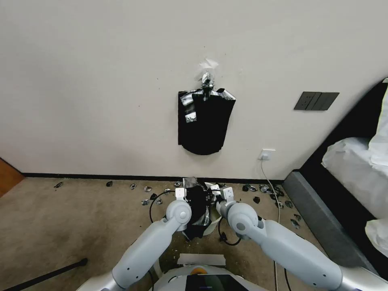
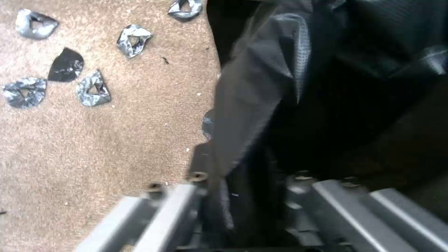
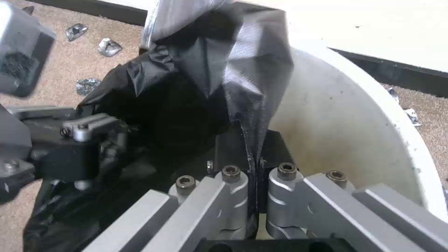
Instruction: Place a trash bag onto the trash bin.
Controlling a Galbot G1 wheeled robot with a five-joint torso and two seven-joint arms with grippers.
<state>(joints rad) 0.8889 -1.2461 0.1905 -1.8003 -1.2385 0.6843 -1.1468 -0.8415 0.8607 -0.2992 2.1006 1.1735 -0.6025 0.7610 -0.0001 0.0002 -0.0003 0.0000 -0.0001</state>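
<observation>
While trash bin (image 3: 355, 115) half-hidden, trash bag (image 3: 196, 105) pinched.

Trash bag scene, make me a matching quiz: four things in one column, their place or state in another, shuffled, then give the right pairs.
Things:
1. trash bag
2. trash bin
3. black bag bundle
4. foil scraps

Places or states:
A. hanging on the wall
B. scattered on the carpet
C. pinched by the right gripper, with the left gripper on its other side
D. cream-white, standing on the floor under the bag

Pairs: 1-C, 2-D, 3-A, 4-B
</observation>
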